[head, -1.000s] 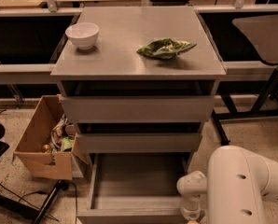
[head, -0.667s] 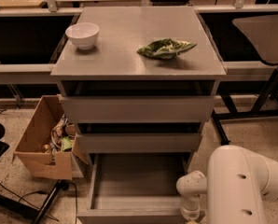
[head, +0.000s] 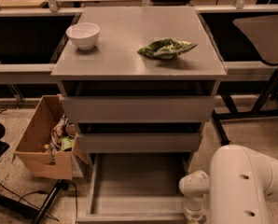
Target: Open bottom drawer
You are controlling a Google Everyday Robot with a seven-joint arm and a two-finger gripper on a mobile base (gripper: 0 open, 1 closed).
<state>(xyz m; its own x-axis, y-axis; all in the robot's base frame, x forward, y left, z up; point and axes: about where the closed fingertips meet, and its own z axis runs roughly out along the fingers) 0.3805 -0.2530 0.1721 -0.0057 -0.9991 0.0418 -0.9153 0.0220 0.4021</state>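
Observation:
The bottom drawer (head: pixel 139 185) of the grey cabinet stands pulled far out toward me, its smooth grey tray interior bare. Its slim front edge (head: pixel 129 217) runs along the bottom of the view. The mid-height drawer front (head: pixel 139 143) and the tallest drawer front (head: pixel 138 109) above it sit slightly out from the cabinet. My white arm (head: pixel 248 185) fills the lower right corner, with a wrist joint (head: pixel 193 190) just right of the open drawer. The gripper itself is below the frame, out of view.
A white bowl (head: pixel 83 35) and a green crumpled bag (head: pixel 166 48) lie on the cabinet top (head: pixel 129 55). An open cardboard box (head: pixel 43 143) with odds and ends stands on the floor at the left. Black cables and a stand leg (head: pixel 45 204) lie lower left. A chair (head: pixel 265 31) is at right.

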